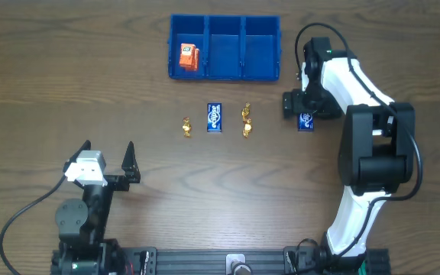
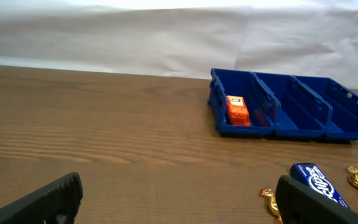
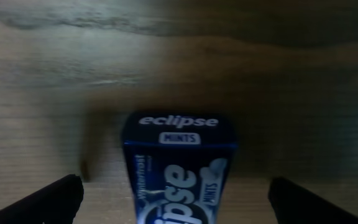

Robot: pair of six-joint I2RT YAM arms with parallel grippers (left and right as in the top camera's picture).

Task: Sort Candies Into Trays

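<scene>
Blue mint box [image 3: 179, 168] between my right gripper's [image 3: 176, 200] spread fingers, clear of both, left gripper [image 2: 179, 194] spread too, gold candies [image 2: 268, 199] ahead.

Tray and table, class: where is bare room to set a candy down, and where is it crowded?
The tray's middle and right compartments are bare; the left holds an orange box. So is the table left of it. Crowded: the gold candies and mint boxes in front of the tray.

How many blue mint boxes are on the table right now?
2. One blue mint box lies between the gold candies; the other sits within the open right gripper.
</scene>
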